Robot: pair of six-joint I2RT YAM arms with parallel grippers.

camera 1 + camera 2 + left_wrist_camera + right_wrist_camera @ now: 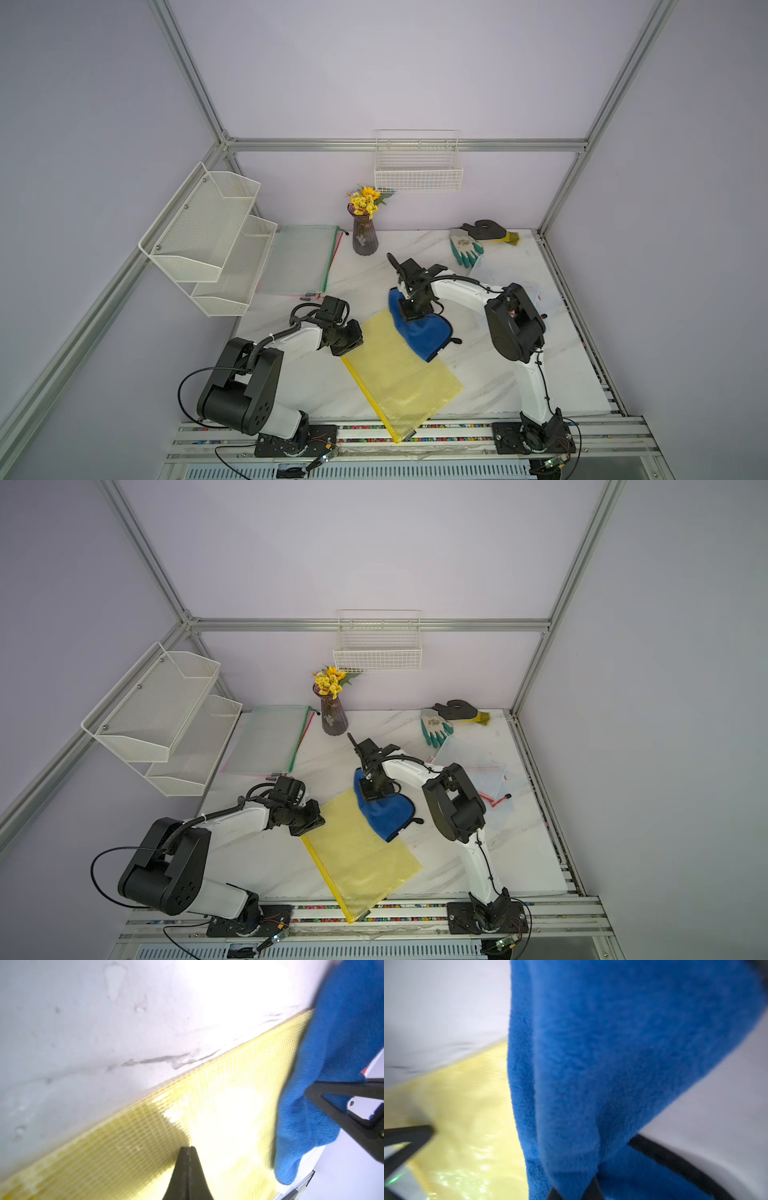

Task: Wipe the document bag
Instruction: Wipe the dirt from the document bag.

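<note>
In both top views the yellow document bag (405, 376) lies flat and askew on the marble-patterned table (561, 374), with its near corner hanging over the front rail. A blue cloth (426, 338) covers the bag's far corner. The right gripper (409, 319) points down into the cloth, and the left gripper (345, 353) sits at the bag's left corner.

In the left wrist view, the left gripper (188, 1149) has its jaws pressed together with nothing between them. Its tips are on or just above the bag; which one cannot be told. The bag is a fine woven grid under a glossy film that throws glare, and its edge is thin and straight. It looks light, floppy and slick, so a wipe would probably push it across the polished top. Pinning a corner or edge flat seems a better hold than pinching it.

In the right wrist view, the cloth is thick, fuzzy pile that drapes softly. One gathered fold is clamped in the right gripper's closed jaws, and the bag shows blurred beside it.
</note>
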